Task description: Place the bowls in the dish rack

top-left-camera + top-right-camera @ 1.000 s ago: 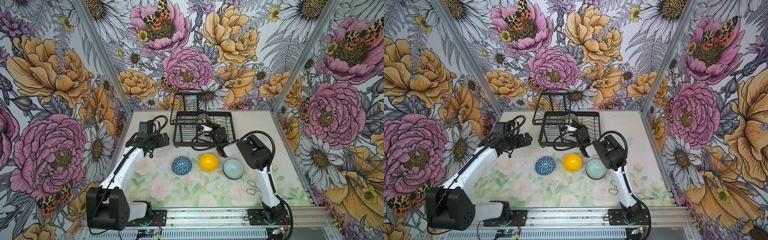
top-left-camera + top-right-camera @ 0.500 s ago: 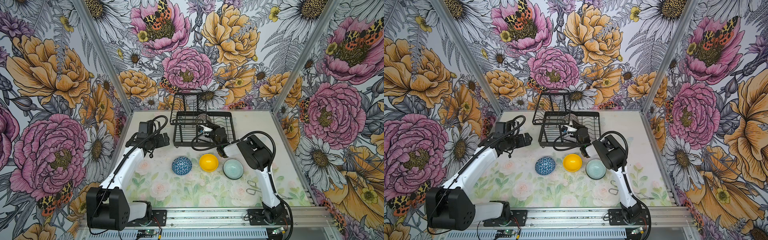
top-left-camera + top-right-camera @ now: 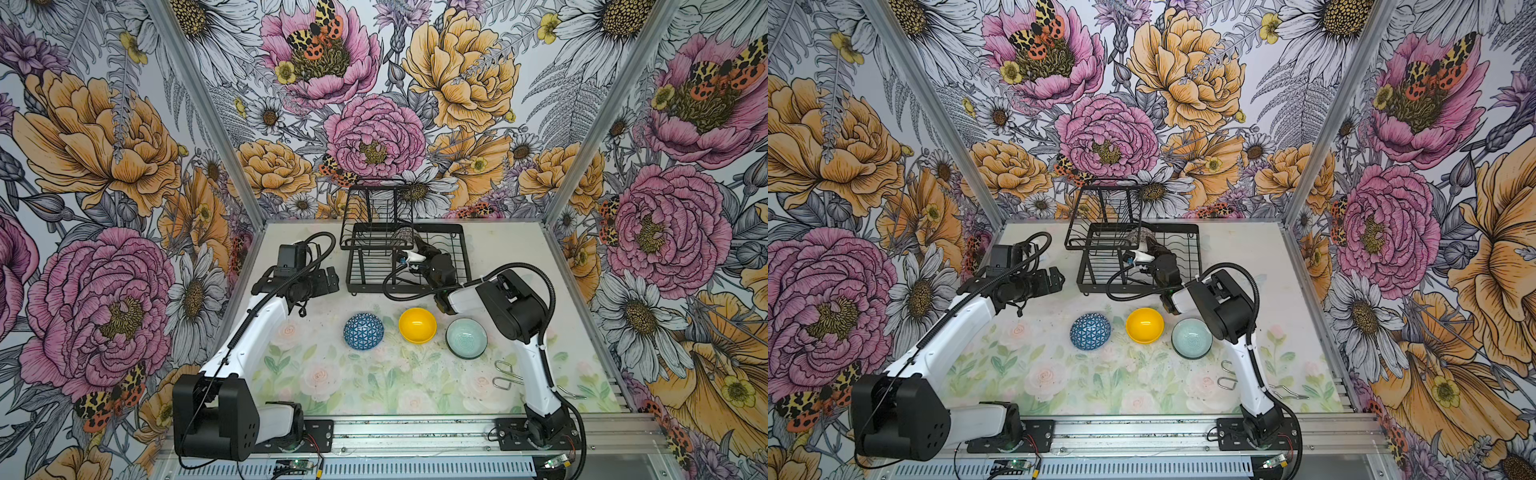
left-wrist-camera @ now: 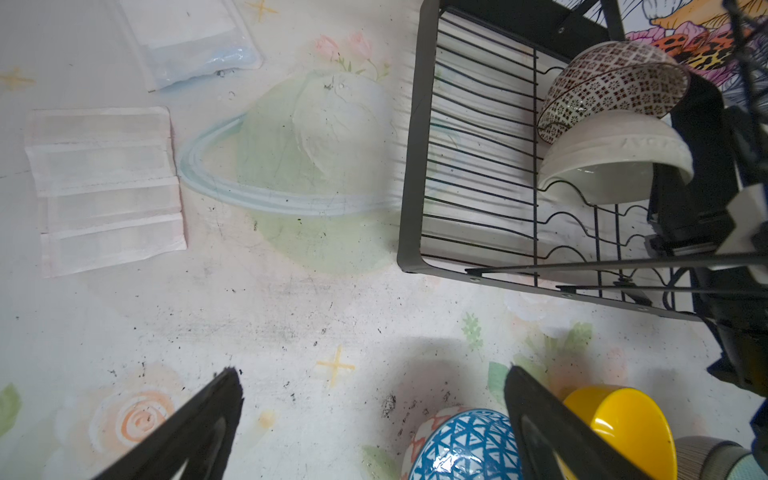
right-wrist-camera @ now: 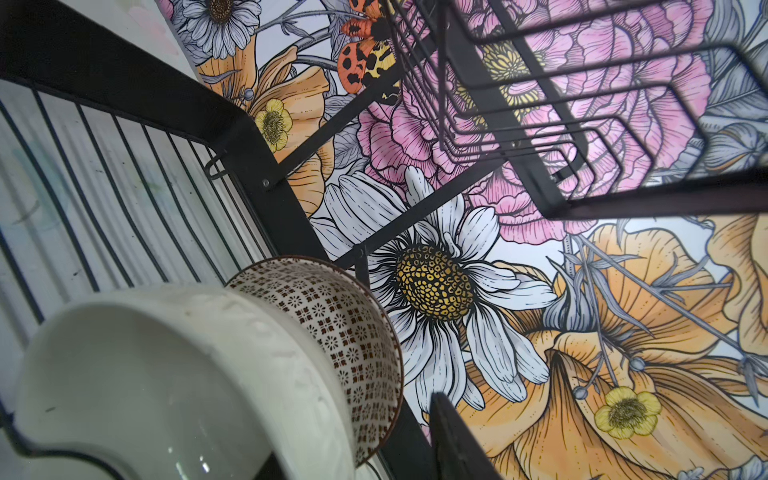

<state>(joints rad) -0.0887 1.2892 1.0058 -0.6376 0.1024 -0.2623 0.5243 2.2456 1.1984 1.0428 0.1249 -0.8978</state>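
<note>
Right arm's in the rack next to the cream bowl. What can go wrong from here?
1. The cream bowl rests against the mosaic bowl in the dish rack, with the right gripper close beside it; pulling back may drag or tip both.
2. The rack's upper basket overhangs close to the gripper; a steep lift might clip it.
3. The right arm's cable loops across the rack's front rail and could snag.

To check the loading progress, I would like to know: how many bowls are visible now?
5. On the table: blue triangle-patterned bowl, yellow bowl, pale teal bowl, in a row. In the dish rack: mosaic bowl and cream bowl, side by side. Others may be hidden.
</note>
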